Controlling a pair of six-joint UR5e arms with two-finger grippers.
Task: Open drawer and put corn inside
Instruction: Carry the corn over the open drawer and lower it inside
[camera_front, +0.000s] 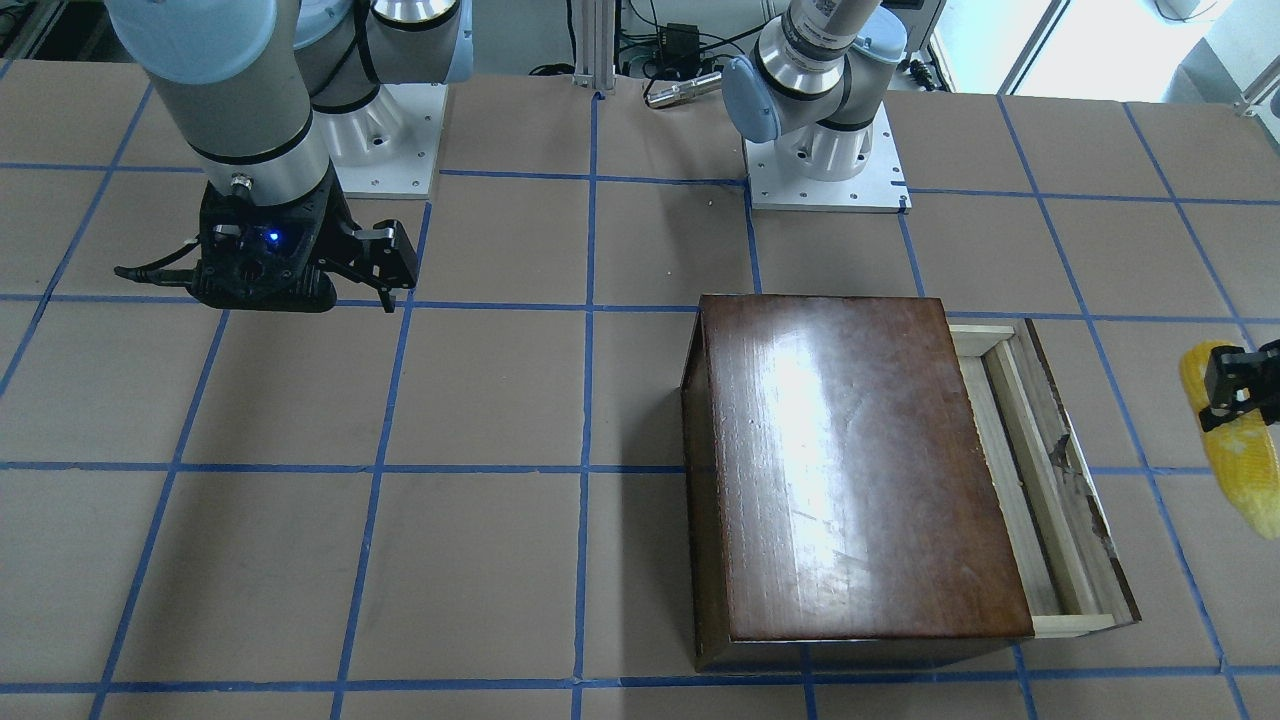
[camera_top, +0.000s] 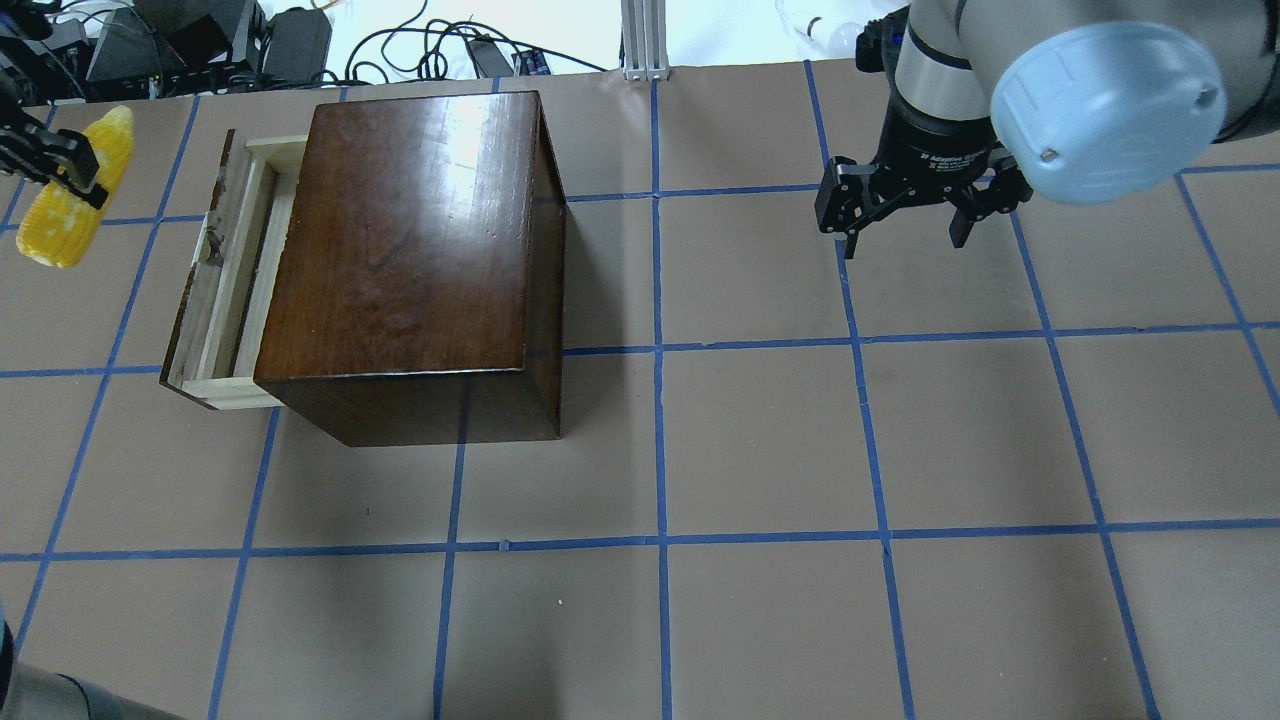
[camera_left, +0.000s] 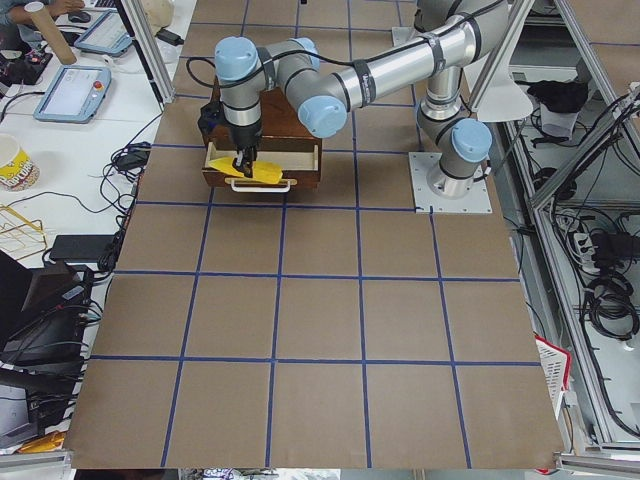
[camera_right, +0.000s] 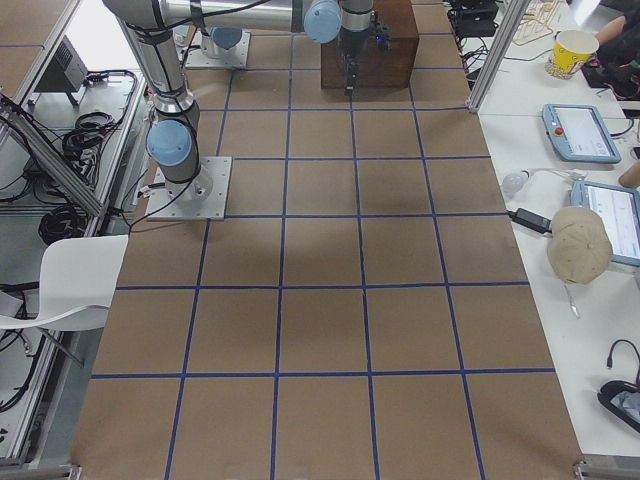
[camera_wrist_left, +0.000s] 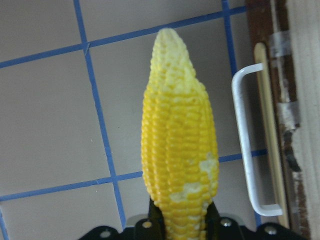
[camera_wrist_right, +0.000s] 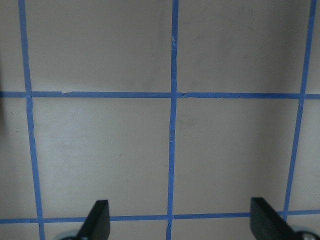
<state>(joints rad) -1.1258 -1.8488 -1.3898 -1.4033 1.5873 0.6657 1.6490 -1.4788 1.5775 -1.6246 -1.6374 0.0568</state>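
The dark-brown box (camera_top: 410, 230) stands on the table with its drawer (camera_top: 235, 270) pulled partly out. The drawer shows pale wood and a chipped dark front, also in the front-facing view (camera_front: 1040, 470). My left gripper (camera_top: 60, 165) is shut on the yellow corn (camera_top: 60, 225) and holds it above the table, just beyond the drawer front. The left wrist view shows the corn (camera_wrist_left: 180, 150) beside the drawer's white handle (camera_wrist_left: 247, 150). My right gripper (camera_top: 905, 235) is open and empty, hovering far from the box, and also shows in the front-facing view (camera_front: 385, 285).
Blue tape lines grid the brown table (camera_top: 760, 450). The arm bases (camera_front: 825, 160) stand at the robot's edge. Cables and equipment (camera_top: 200, 45) lie beyond the far edge behind the box.
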